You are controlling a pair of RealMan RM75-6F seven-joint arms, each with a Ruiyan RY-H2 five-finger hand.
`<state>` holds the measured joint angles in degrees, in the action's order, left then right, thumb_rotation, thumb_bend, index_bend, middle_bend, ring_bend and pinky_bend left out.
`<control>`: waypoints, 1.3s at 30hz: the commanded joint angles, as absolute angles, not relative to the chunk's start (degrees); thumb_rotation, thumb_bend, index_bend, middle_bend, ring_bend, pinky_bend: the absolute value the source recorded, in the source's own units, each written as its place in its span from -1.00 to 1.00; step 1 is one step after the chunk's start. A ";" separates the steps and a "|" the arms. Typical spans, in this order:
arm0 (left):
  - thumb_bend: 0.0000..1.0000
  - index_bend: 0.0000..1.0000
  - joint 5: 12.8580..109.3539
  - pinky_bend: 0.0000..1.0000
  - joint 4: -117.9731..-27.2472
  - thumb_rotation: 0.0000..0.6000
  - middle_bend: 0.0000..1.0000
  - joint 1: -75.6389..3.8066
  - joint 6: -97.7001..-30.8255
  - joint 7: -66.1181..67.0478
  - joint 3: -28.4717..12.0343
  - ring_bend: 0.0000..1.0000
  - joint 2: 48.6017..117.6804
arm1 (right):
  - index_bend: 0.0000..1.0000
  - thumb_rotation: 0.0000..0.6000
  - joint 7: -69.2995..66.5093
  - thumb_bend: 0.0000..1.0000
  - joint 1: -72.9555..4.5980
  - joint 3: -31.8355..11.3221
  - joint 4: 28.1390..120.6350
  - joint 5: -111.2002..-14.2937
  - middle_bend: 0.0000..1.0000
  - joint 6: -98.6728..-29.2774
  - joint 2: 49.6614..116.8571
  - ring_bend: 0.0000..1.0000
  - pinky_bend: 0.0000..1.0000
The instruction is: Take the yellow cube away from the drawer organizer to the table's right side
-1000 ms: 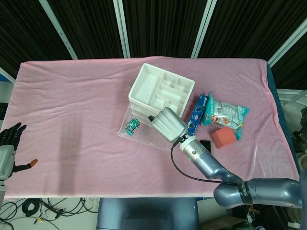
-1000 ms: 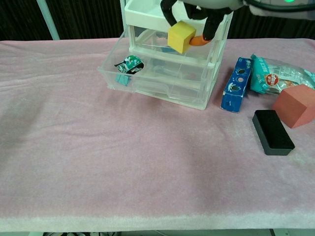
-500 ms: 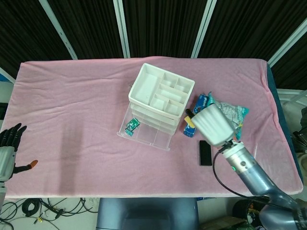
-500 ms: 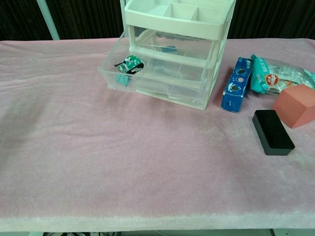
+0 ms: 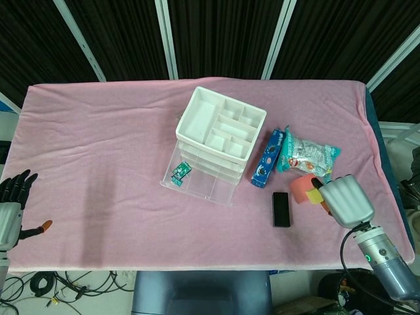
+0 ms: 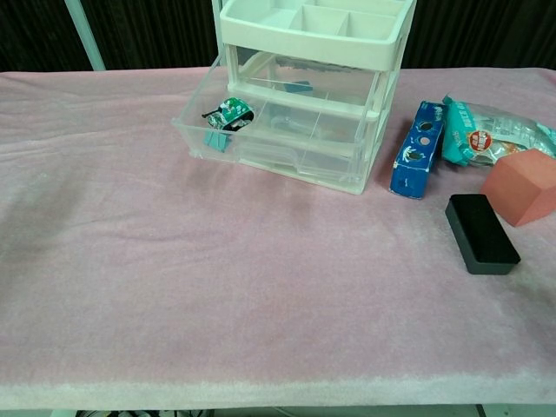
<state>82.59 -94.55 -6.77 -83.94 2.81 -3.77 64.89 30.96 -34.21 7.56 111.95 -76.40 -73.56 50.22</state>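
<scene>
Only a small corner of the yellow cube (image 5: 316, 195) shows in the head view, under my right hand (image 5: 344, 200). That hand grips it above the table's right side, just right of a red block (image 5: 301, 188). The white drawer organizer (image 5: 220, 131) stands mid-table with its clear bottom drawer (image 6: 261, 139) pulled out. A teal packet (image 6: 224, 116) lies in that drawer. My left hand (image 5: 12, 205) hangs off the table's left edge, fingers apart and holding nothing. The chest view shows neither hand and no cube.
Right of the organizer lie a blue box (image 5: 266, 166), a snack bag (image 5: 310, 156) and a black block (image 5: 281, 209). The red block (image 6: 524, 189) sits beside the black block (image 6: 482, 233). The pink cloth (image 5: 98, 151) covers the table.
My right hand has carried the yellow cube from in front of the organizer's drawers rightward past the blue box to beside the red block, leaving the chest view. The left hand stayed still.
</scene>
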 commanded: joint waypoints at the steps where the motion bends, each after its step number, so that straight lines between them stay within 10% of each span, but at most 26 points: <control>1: -1.00 -1.00 82.66 -1.00 -94.50 1.00 -1.00 -6.78 -83.88 2.90 -3.71 -1.00 64.90 | 0.26 1.00 30.87 -0.49 -31.69 9.27 107.24 -76.27 1.00 -71.66 55.56 1.00 0.83; 17: -1.00 -1.00 82.57 -1.00 -94.57 1.00 -1.00 -7.03 -83.09 2.53 -3.66 -1.00 64.72 | 0.23 1.00 33.51 -0.49 -28.03 6.35 94.02 -64.72 1.00 -66.67 66.72 1.00 0.83; 29: -1.00 -1.00 82.63 -1.00 -94.78 1.00 -1.00 -6.88 -83.30 2.91 -3.59 -1.00 64.78 | -0.92 1.00 33.86 -0.64 -25.33 5.64 89.97 -64.16 1.00 -67.74 68.87 0.97 0.79; 36: -1.00 -1.00 82.77 -1.00 -94.75 1.00 -1.00 -6.76 -83.46 2.63 -3.55 -1.00 64.63 | -1.00 1.00 33.57 -0.64 -22.79 5.98 91.77 -69.24 0.86 -73.24 67.72 0.84 0.67; 39: -1.00 -1.00 82.92 -1.00 -94.71 1.00 -1.00 -6.71 -83.54 2.56 -3.49 -1.00 64.59 | -1.00 1.00 32.26 -0.64 -20.02 6.93 93.32 -73.49 0.48 -78.65 65.87 0.54 0.49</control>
